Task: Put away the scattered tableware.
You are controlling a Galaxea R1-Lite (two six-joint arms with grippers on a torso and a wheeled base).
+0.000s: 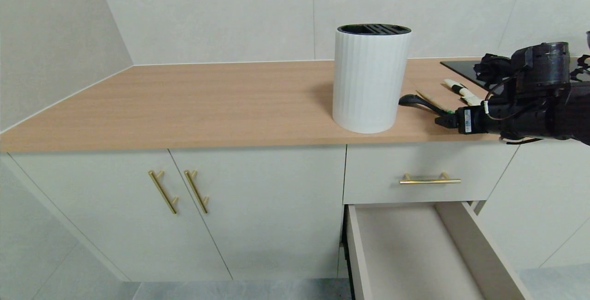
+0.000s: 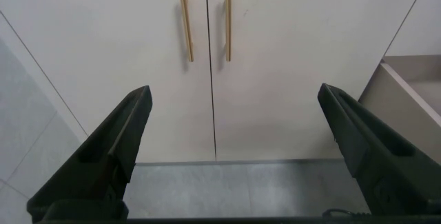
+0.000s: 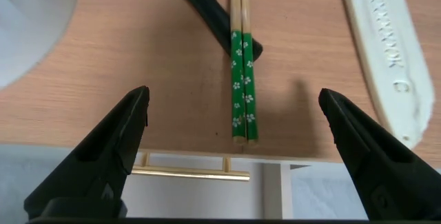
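A pair of wooden chopsticks [image 3: 242, 79] with green flowered ends lies on the wooden counter [image 1: 207, 102], right of the white ribbed utensil holder [image 1: 371, 79]. A black spoon [image 3: 207, 10] lies under them, its bowl [image 1: 409, 100] beside the holder. A white-sheathed knife [image 3: 386, 52] lies further right. My right gripper [image 3: 234, 100] is open, low over the counter's front edge, its fingers straddling the chopsticks' green ends without touching them. In the head view it [image 1: 441, 120] sits just right of the holder. My left gripper [image 2: 234, 96] is open and holds nothing, low in front of the cupboard doors.
Below the counter a drawer [image 1: 359, 244] stands pulled out under a closed drawer with a gold handle [image 1: 429, 180]. Two cupboard doors with gold handles [image 2: 207, 24] are shut. A black hob [image 1: 461, 67] lies at the counter's far right. Tiled walls close the back and left.
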